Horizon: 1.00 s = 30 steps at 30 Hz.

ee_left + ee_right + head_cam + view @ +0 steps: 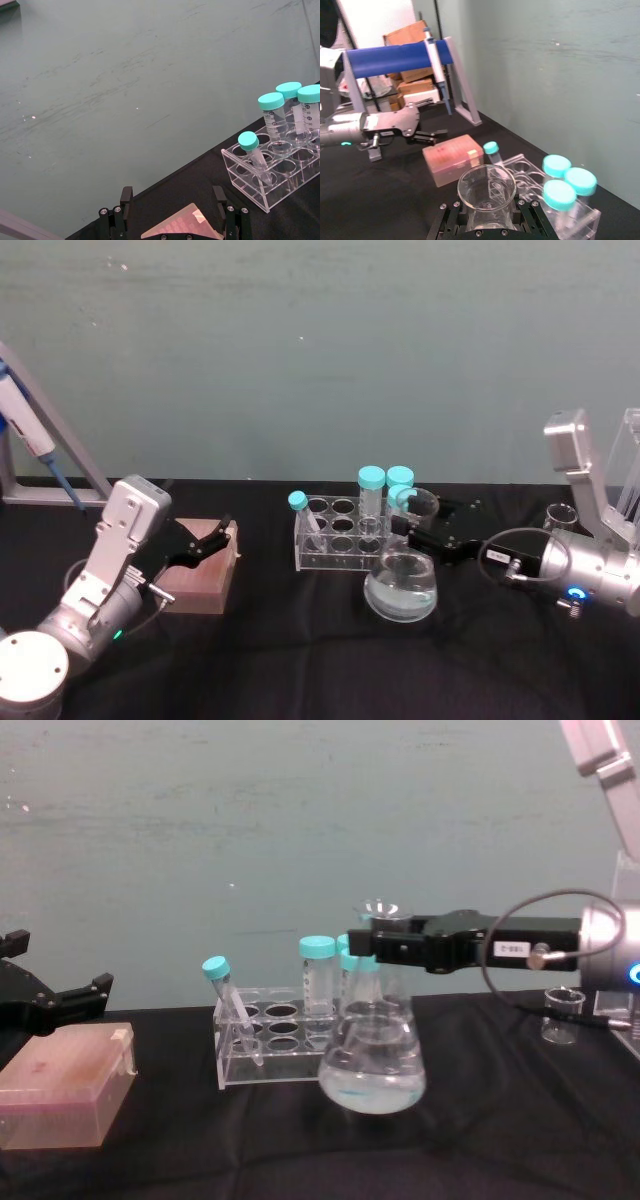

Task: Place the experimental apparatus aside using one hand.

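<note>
The conical flask (pixel 401 585) with clear liquid is held up over the table's middle, just in front of a clear tube rack (pixel 335 532). My right gripper (pixel 418 528) reaches in from the right and is shut on the flask's neck; the chest view shows the gripper (pixel 385 944) just under the rim, with the flask's body (pixel 372 1065) below. In the right wrist view the flask's mouth (pixel 486 187) sits between the black fingers (pixel 451 216). A small glass beaker (pixel 561 516) stands at the right. My left gripper (pixel 205 540) hangs open over a pink box (pixel 200 578).
The rack (pixel 268 1045) holds several teal-capped tubes (pixel 274 112). The pink box (pixel 60 1095) lies at the left. A pipette on a grey stand (pixel 35 445) is at the back left. A clear acrylic stand (pixel 631 472) is at the far right. The black cloth in front is bare.
</note>
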Motion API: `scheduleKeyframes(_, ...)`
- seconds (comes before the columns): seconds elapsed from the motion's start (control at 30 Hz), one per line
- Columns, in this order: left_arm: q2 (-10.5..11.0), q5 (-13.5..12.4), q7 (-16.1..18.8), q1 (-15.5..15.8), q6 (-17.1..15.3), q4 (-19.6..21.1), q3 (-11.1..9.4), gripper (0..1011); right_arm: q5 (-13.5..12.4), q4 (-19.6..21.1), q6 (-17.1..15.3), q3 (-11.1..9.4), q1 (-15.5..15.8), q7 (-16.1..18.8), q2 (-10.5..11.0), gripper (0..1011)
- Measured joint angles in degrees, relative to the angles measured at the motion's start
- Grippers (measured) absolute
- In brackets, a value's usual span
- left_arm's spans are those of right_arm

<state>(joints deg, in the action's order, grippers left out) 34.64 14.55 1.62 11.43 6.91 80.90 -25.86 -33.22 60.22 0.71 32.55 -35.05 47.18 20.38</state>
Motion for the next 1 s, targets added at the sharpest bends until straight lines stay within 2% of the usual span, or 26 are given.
scheduleKeyframes(0.3, 0.0, 0.0, 0.0, 0.0, 0.0, 0.0, 0.0, 1000, -0.9, 2.3, -0.7, -1.9, 2.3, -3.8, 2.7, 451)
scheduleKeyframes(0.5, 0.0, 0.0, 0.0, 0.0, 0.0, 0.0, 0.0, 1000, -0.9, 2.7, 0.0, -3.3, 2.7, -5.8, 3.4, 452)
scheduleKeyframes(1.0, 0.0, 0.0, 0.0, 0.0, 0.0, 0.0, 0.0, 1000, 1.4, 1.2, 0.1, -6.6, 2.7, -11.1, 4.7, 451)
